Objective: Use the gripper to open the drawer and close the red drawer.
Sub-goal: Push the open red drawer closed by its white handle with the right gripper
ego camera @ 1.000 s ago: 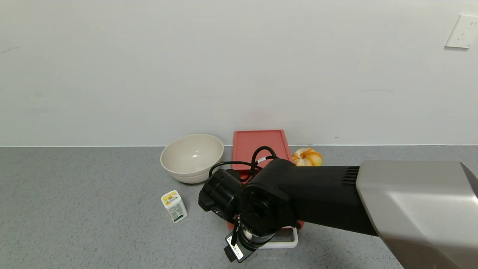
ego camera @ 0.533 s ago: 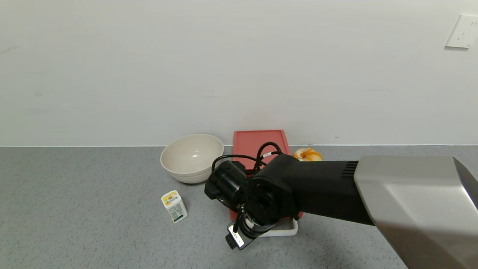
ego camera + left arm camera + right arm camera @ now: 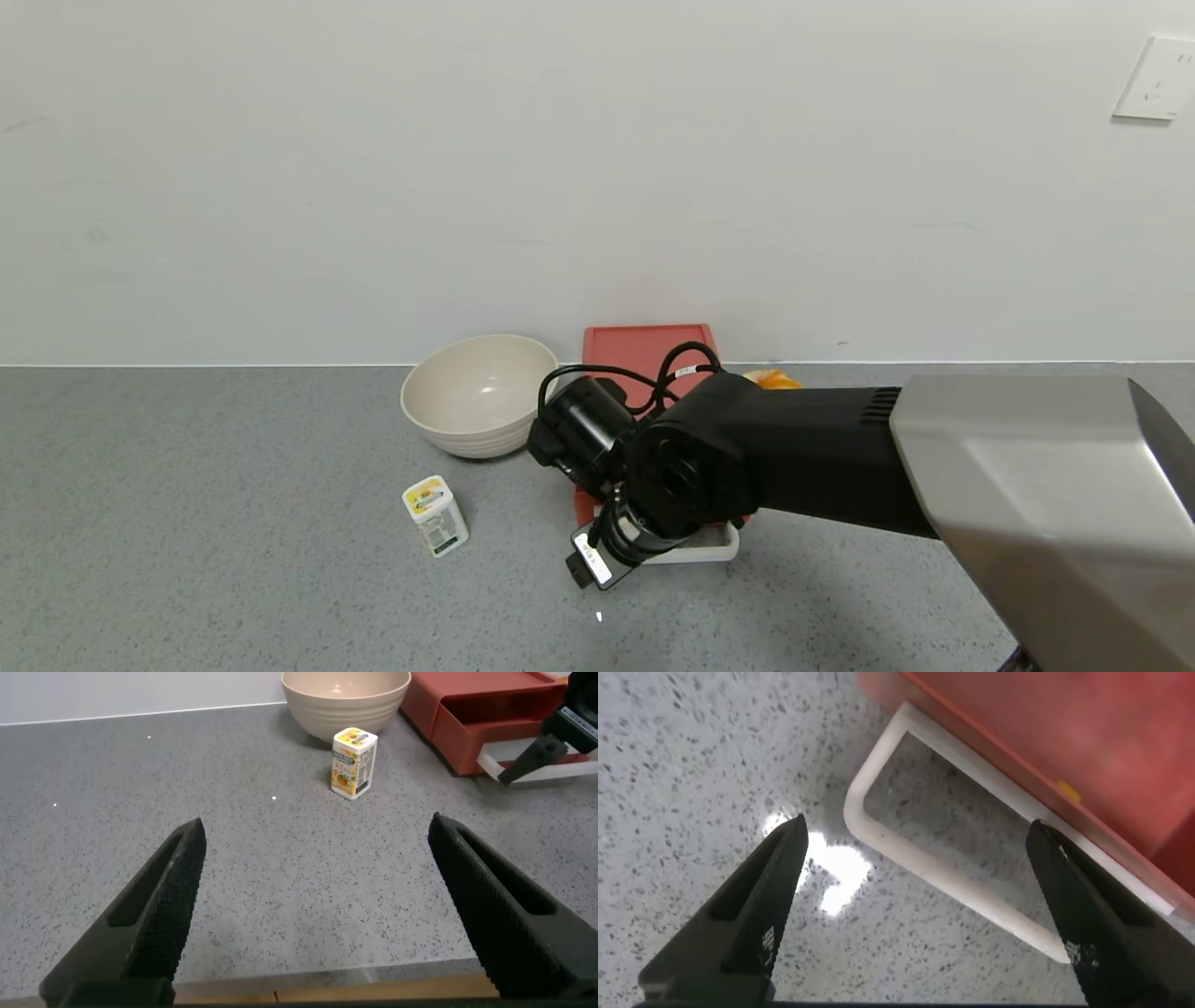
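Note:
The salmon-red drawer unit (image 3: 644,350) stands against the wall, partly covered by my right arm (image 3: 709,467). Its tray (image 3: 505,737) sticks out a little toward me, with the white loop handle (image 3: 700,553) at its front. My right gripper (image 3: 917,826) is open and points down at the handle (image 3: 906,849); the handle's near bar lies between the two fingers, which do not grip it. My left gripper (image 3: 318,823) is open and empty, raised over the table's front edge, well left of the drawer.
A cream bowl (image 3: 479,392) stands left of the drawer unit. A small white and yellow carton (image 3: 435,515) stands in front of the bowl. An orange object (image 3: 773,378) shows behind my right arm. The grey table (image 3: 233,513) ends at the wall.
My right arm has moved toward the wall. The white handle and the tray have moved back with it, so less of the tray sticks out.

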`<state>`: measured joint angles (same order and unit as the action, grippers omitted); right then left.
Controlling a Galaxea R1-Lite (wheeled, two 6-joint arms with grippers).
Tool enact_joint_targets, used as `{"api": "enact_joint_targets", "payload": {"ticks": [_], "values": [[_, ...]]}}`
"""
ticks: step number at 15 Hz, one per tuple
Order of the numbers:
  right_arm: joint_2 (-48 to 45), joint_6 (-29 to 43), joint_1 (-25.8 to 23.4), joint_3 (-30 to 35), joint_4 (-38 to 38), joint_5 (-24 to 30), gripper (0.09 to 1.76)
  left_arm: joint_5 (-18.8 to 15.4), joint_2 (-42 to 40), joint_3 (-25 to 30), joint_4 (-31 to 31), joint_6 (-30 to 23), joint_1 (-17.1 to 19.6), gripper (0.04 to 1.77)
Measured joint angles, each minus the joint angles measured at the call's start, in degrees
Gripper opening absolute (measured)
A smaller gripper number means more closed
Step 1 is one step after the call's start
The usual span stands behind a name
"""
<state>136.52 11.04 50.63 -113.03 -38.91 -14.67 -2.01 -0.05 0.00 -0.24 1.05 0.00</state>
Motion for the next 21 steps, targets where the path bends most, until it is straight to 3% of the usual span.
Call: {"api": "enact_joint_targets", "payload": {"ticks": [21], "values": [[2.6,-5.12,-6.86,-0.26,15.85,-0.02,1.71,-0.02,0.0,0.0,0.0,0.0,0.0,1.72]]}}
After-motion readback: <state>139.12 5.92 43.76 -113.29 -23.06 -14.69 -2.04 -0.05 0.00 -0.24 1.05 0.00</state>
